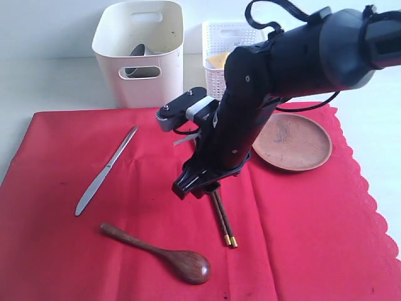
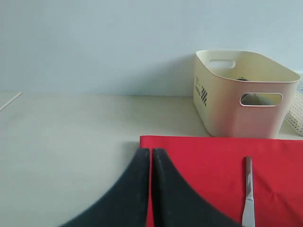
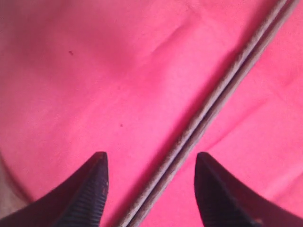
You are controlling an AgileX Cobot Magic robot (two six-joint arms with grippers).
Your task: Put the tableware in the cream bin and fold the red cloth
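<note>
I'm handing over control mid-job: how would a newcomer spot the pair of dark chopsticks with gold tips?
Find the large bright-red cloth. Near its middle, beneath the open right gripper, lies the pair of dark chopsticks with gold tips. Unlike the silver table knife and dark wooden spoon left of them in the exterior view, they are two thin straight sticks side by side.

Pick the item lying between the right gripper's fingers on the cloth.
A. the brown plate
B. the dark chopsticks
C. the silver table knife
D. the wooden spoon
B: in the right wrist view the paired chopsticks run across the red cloth between the spread fingers of the open right gripper.
</note>
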